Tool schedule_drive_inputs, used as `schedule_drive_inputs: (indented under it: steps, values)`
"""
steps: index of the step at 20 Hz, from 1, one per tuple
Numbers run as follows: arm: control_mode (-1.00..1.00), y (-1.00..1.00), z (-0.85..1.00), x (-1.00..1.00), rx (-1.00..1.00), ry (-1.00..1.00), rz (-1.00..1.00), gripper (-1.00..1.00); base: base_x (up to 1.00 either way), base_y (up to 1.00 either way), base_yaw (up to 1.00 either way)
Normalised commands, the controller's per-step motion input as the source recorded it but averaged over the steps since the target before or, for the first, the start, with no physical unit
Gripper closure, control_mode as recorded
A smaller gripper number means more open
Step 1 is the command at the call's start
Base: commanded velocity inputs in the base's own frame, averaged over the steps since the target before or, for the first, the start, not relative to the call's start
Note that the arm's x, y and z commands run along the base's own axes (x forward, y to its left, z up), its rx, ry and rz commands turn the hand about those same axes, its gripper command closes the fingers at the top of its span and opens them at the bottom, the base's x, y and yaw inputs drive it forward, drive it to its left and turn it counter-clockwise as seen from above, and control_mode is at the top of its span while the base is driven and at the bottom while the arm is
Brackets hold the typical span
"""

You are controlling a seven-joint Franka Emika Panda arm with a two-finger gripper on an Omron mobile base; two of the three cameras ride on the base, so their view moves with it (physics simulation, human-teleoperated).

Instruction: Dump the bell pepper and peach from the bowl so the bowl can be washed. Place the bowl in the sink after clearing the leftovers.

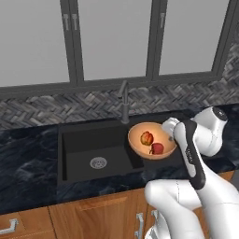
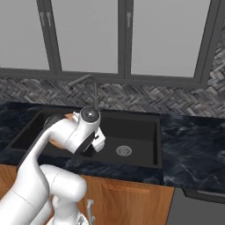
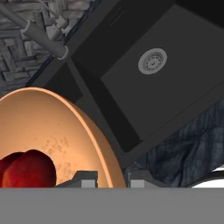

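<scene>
From the left base view, I hold the bowl (image 1: 151, 140) tipped above the right part of the sink (image 1: 93, 149), with the peach (image 1: 146, 137) and the bell pepper (image 1: 158, 149) inside it. From the right base view, my arm covers most of the bowl (image 2: 68, 117) beside the faucet (image 2: 88, 90). In the hand view, my claw (image 3: 113, 180) is clenched on the bowl's rim, one finger (image 3: 89, 180) inside near the bell pepper (image 3: 30, 168).

The bowl (image 1: 151, 140) is hanging tilted over the sink (image 1: 100, 154), at three o'clock from the drain (image 1: 98, 162) and just in front of the faucet (image 1: 124, 101). The peach (image 1: 146, 137) and bell pepper (image 1: 158, 148) are sitting inside it, the pepper at four o'clock from the peach.
</scene>
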Motion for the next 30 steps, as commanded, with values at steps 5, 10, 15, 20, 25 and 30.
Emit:
schedule_drive_inputs:
  steps: [5, 10, 15, 20, 25, 30]
  values:
    - [-1.0, 0.83, -0.09, 0.21, -0.06, 0.0, 0.0, 1.0, 0.0, 0.0, 0.0]
    - [-1.0, 0.76, -0.05, 0.74, -0.18, 0.05, -0.07, 1.0, 0.0, 0.0, 0.0]
    - [-1.0, 0.38, -0.07, 0.39, -0.18, 0.01, -0.03, 1.0, 0.0, 0.0, 0.0]
    - [-1.0, 0.13, -0.02, 0.16, -0.02, 0.0, 0.0, 1.0, 0.0, 0.0, 0.0]
    - [-1.0, 0.35, -0.07, 0.58, -0.11, 0.0, -0.06, 1.0, 0.0, 0.0, 0.0]
    - [-1.0, 0.39, -0.03, 0.64, -0.13, 0.0, -0.09, 1.0, 0.0, 0.0, 0.0]
